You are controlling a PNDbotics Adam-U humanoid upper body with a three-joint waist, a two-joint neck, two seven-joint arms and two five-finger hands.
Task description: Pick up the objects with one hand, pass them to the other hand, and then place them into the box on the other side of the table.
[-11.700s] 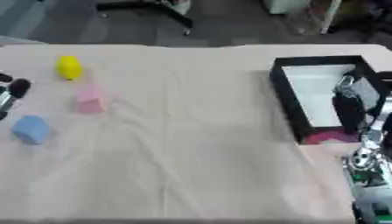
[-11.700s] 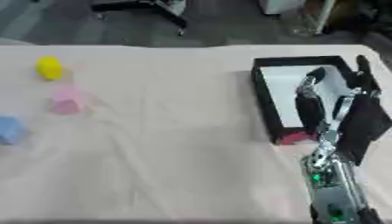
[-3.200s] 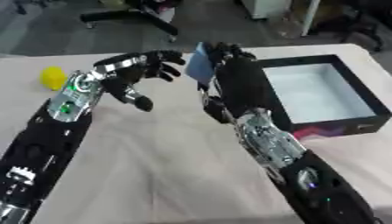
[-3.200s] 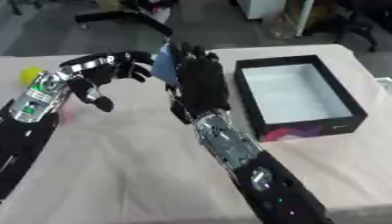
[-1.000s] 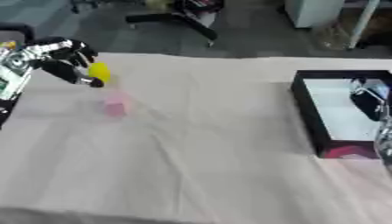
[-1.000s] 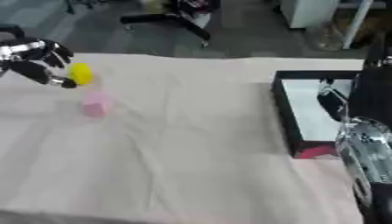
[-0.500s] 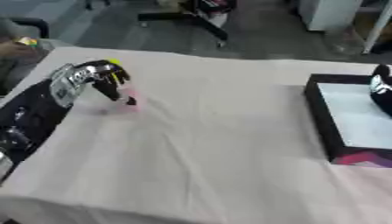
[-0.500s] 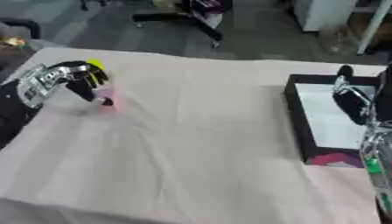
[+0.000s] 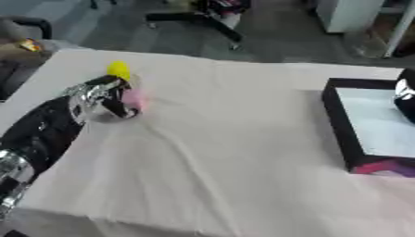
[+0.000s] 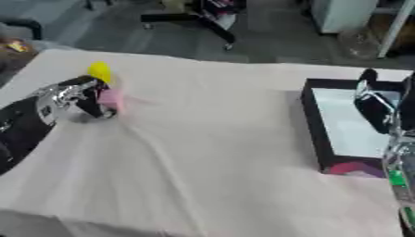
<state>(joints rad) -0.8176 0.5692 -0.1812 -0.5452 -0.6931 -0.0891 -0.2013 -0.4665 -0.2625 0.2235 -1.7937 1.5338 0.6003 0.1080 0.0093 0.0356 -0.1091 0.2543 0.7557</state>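
Two small objs sit at the far-left part of the table [image 9: 227, 152], which has a pale cloth over it: a pink block [image 9: 134, 98] and a yellow obj [image 9: 118, 70] just behind it, nearer the far edge. Left hand [image 9: 103, 96] comes in from the lower left w/ its black-and-silver arm and is right at the pink block; dark fingers [image 9: 123, 105] curl against the block's near-left side, touching it. Can't tell if the block is actually gripped or lifted, too blurred. Yellow obj is just beyond the hand, not clearly touched.

Box [image 10: 312, 121] lies at the right side of the table, well apart from the block: black walls, pale floor, a pink-purple patch on its near outer wall. Can't make out anything lying in it.

Right hand [image 10: 374, 111] hangs over the box's right part, seen best in the right eye view, dark fingers pointing up and roughly straight, holding nothing. In the left eye view only a bit of it shows at the right edge.

Office chair [image 9: 212, 16] base stands on the floor beyond the table.
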